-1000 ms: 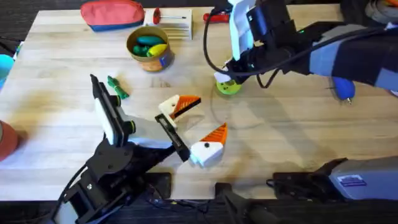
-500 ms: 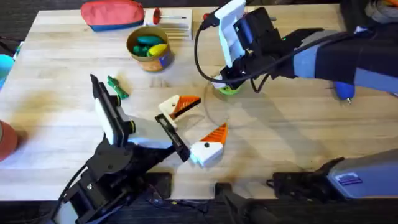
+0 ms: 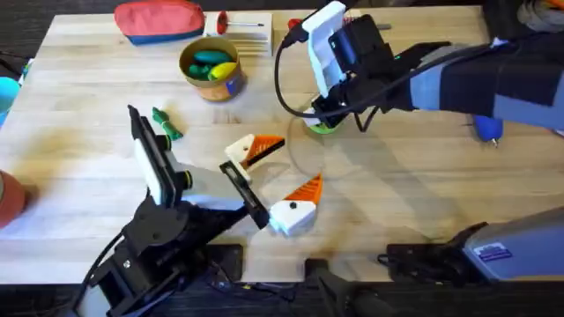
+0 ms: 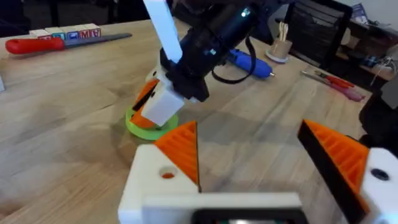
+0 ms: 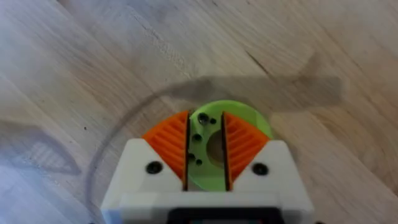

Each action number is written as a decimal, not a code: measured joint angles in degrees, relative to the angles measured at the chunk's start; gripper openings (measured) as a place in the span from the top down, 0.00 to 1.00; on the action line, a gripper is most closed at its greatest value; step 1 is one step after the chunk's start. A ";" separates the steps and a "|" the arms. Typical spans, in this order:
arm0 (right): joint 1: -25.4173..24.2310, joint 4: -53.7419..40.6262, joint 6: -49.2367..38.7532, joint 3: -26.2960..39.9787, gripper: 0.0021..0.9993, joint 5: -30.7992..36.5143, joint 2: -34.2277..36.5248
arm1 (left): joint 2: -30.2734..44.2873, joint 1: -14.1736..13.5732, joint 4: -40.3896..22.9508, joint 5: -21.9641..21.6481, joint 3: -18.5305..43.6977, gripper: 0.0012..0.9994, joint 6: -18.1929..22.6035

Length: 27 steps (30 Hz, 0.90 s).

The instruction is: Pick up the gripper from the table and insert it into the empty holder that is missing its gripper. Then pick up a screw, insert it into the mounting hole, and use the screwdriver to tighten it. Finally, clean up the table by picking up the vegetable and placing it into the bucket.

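My right gripper (image 3: 322, 119) points down onto the green disc (image 5: 239, 118). Its orange pads stand a narrow gap apart, and small dark screws (image 5: 198, 138) lie on the disc between them, gripped by neither pad. My left gripper (image 3: 289, 165) hovers above mid-table, wide open and holding nothing, both white fingers orange-tipped. The blue screwdriver (image 3: 487, 128) lies at the right, partly behind the right arm. The dark-green vegetable (image 3: 167, 123) lies left of centre. Behind it stands the yellow bucket (image 3: 231, 85), with toys inside. The gripper piece is already in its holder on my left gripper.
A red pouch (image 3: 159, 19) and a slim red-handled screwdriver (image 3: 304, 25) lie along the table's far edge. The right arm's cable loops above the disc. Bare wood stretches to the left of the vegetable and to the right of the disc.
The right gripper has lowered slightly toward the green disc, most of that in the first half second. The left arm has not moved.
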 joint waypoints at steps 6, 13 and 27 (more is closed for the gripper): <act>0.02 -0.04 0.12 0.51 0.67 0.02 0.02 | 0.00 0.00 0.02 0.00 0.00 0.01 0.13; 0.02 0.01 0.48 1.46 0.67 0.17 0.00 | 0.00 0.00 0.01 0.01 0.00 0.01 0.13; 0.56 0.35 0.48 1.49 0.68 0.17 1.49 | 0.00 0.00 0.01 0.01 0.00 0.01 0.13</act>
